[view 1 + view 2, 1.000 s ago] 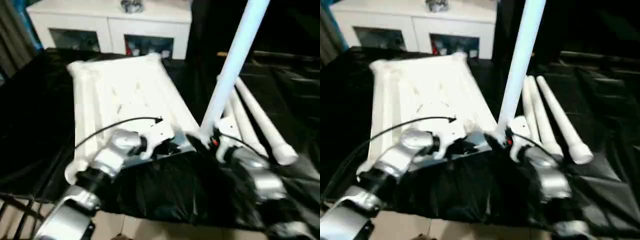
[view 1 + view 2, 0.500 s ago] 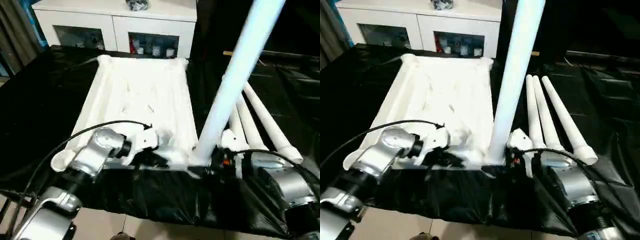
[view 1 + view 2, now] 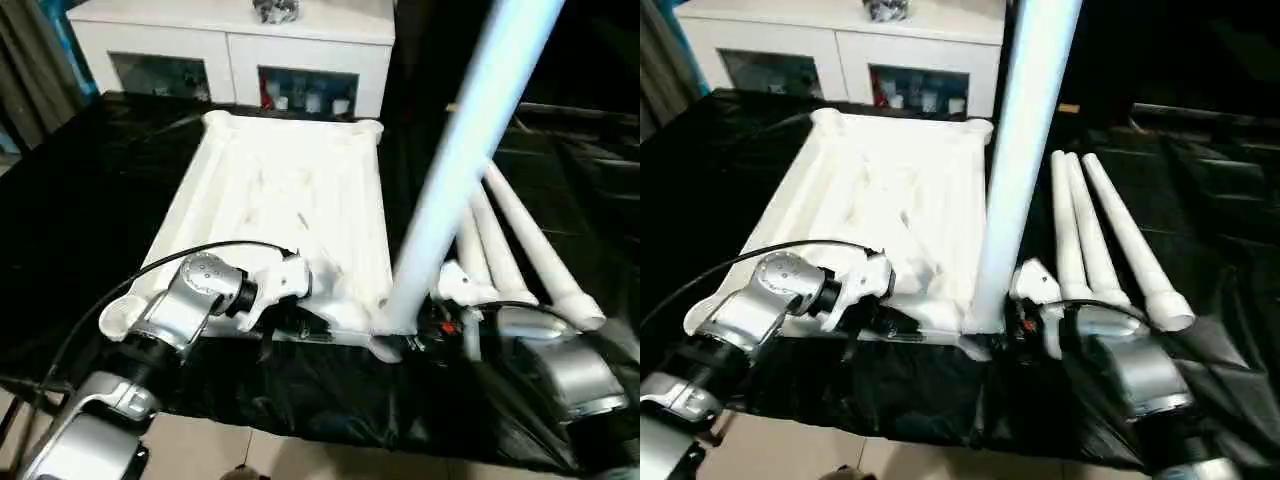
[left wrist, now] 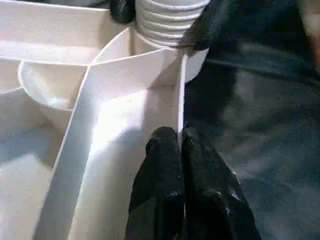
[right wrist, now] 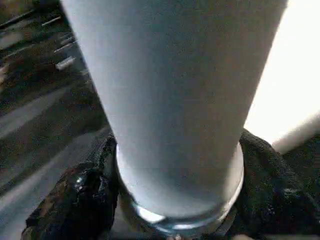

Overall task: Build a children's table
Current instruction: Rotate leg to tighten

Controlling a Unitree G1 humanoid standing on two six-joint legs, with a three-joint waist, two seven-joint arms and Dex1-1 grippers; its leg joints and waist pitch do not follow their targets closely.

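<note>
The white tabletop (image 3: 290, 190) lies ribbed side up on the black-covered bench. One white leg (image 3: 450, 190) stands nearly upright in the near right corner socket (image 3: 385, 345), leaning slightly right. My right gripper (image 3: 425, 325) is shut on the leg's base, with black fingers (image 5: 75, 200) on either side of the tube. The leg's threaded end (image 4: 170, 20) shows at the socket in the left wrist view. My left gripper (image 4: 180, 137) is shut on the thin near rim wall (image 4: 181, 100) of the tabletop, close to that corner.
Three more white legs (image 3: 520, 240) lie side by side on the black sheet, right of the tabletop. A white cabinet (image 3: 230, 50) with glass doors stands behind the bench. The bench's front edge (image 3: 330, 440) runs just below my forearms.
The tabletop has turned a little on the bench. My right gripper's jaws have narrowed around the leg's base and the leg stands steeper. The left gripper stays pinched on the rim.
</note>
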